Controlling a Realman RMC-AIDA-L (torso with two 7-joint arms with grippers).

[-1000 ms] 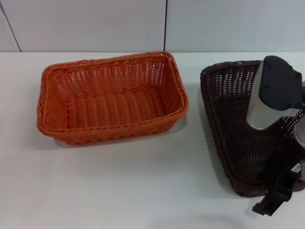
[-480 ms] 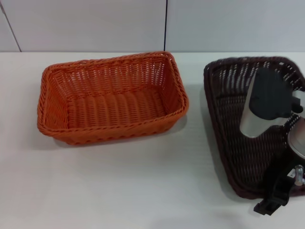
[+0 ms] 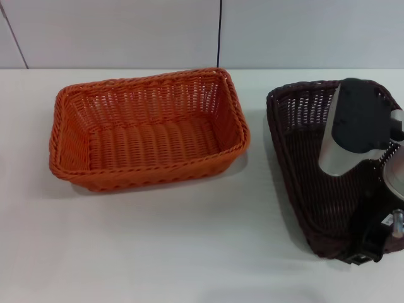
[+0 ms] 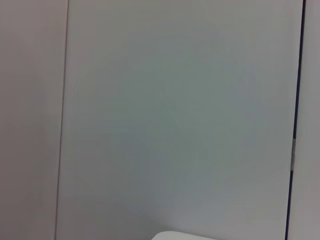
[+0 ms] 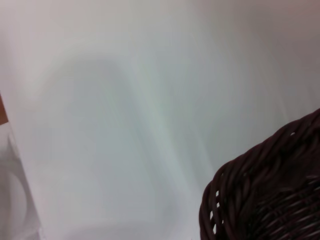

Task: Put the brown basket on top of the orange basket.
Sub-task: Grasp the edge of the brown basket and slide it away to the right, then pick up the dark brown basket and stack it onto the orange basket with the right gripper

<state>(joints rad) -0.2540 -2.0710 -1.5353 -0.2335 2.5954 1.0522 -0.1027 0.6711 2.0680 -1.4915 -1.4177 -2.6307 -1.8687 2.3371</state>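
A flat, pale grey-white wall panel [image 4: 175, 115] fills almost the whole left wrist view, smooth and unmarked. A thin, faint vertical seam [image 4: 62, 120] runs the full height of the picture and separates this panel from a slightly warmer, pinkish-grey strip of wall [image 4: 30, 120] beside it. Along the opposite side a narrow dark vertical line [image 4: 296, 115] also runs the full height of the picture, with a sliver of lighter wall beyond it. At the lower edge, the rounded white corner of the worktop [image 4: 182, 235] just pokes into view, with the grey panel standing behind it.
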